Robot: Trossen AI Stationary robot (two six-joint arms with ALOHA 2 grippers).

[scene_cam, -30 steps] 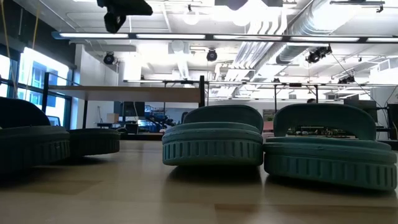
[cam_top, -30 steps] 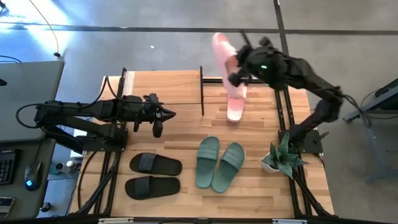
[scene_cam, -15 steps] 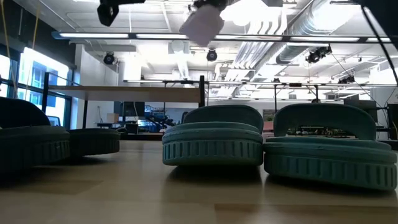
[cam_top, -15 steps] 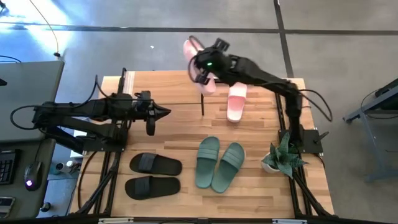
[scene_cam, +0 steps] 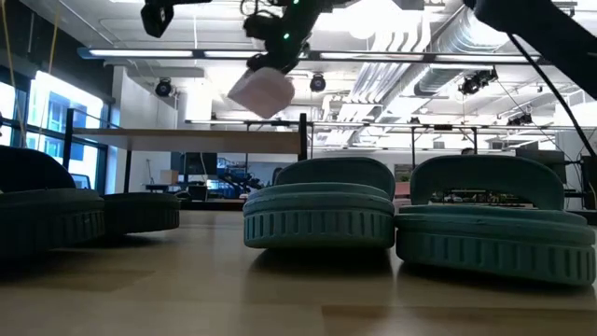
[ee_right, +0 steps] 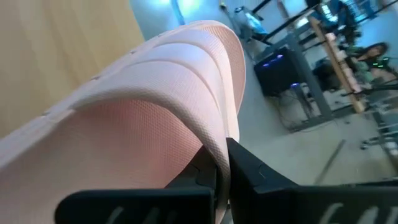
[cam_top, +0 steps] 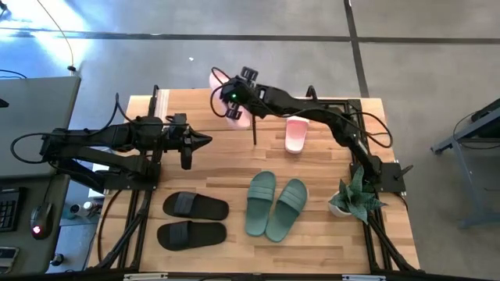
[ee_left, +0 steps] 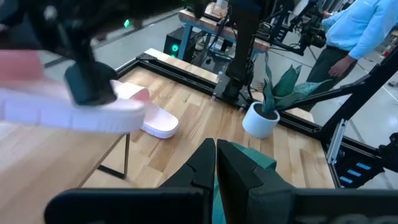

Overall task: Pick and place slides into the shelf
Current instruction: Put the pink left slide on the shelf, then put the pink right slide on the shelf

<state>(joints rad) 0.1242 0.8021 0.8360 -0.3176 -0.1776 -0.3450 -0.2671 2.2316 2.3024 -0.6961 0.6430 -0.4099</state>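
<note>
Right pincer (cam_top: 234, 100) has swung across from the far right side of the counter (cam_top: 219, 172) within the last second; I now have it over the far left portion, fingers clamped on one pale pink slide (cam_top: 226, 104) held in the air above the shelf (cam_top: 254, 125). In the low view the slide hangs just above the shelf's top board. My reading: transport is nearly done and lowering onto the shelf comes next.

Its mate, the second pink slide (cam_top: 295, 134), lies flat on the counter to the right of the shelf's black post. Black slides (cam_top: 193, 219) sit together at the near left; sage green slides (cam_top: 276, 205) sit side by side at near centre, both pairs untouched.

Left pincer (cam_top: 201, 141) waits high over the left side of the counter, fingers together and holding nothing; over the last second it drew back slightly leftward.

Surface is light wood planking in a black tube frame. A small potted plant (cam_top: 353, 197) stands at the near right corner. Beyond: concrete floor, overhead strip lights, and a person in a light blue top (ee_left: 354, 31) standing behind the rig.
</note>
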